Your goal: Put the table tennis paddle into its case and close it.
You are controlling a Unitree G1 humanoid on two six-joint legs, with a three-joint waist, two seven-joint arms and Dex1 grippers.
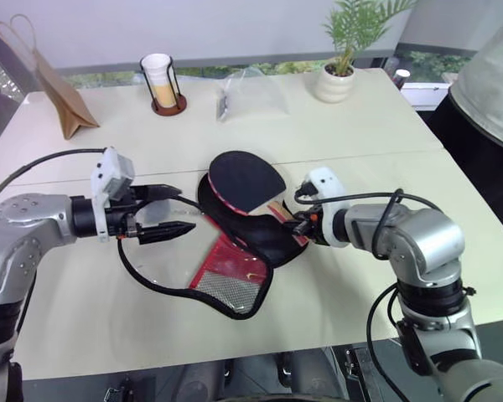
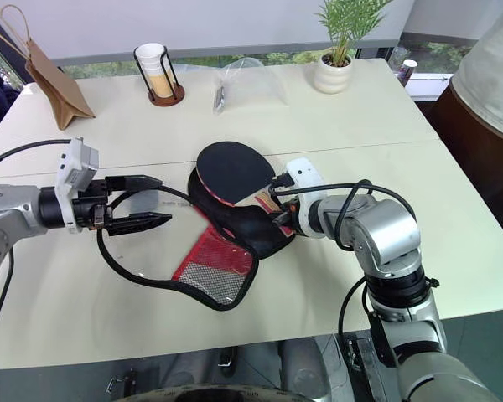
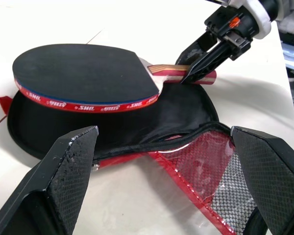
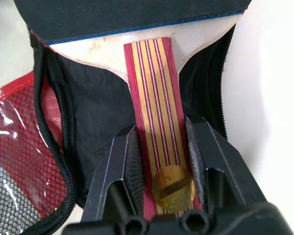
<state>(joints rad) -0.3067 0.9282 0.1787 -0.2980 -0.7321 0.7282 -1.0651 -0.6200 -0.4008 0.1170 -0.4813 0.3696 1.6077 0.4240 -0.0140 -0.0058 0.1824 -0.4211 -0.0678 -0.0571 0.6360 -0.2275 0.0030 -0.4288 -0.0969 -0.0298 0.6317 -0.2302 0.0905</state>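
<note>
Right pincer [image 4: 161, 161] clamps paddle [image 1: 247, 180] handle, hiding its end.

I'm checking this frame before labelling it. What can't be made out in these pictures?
- Far rim of the case: left wrist view, the paddle head covers it.
- Paddle's underside: every view, it faces down onto the case.
- Paddle head: right wrist view, cut off by the picture edge.
- Handle end: right wrist view, hidden behind the right gripper.
- Clear bag contents: eye views, too small.
</note>
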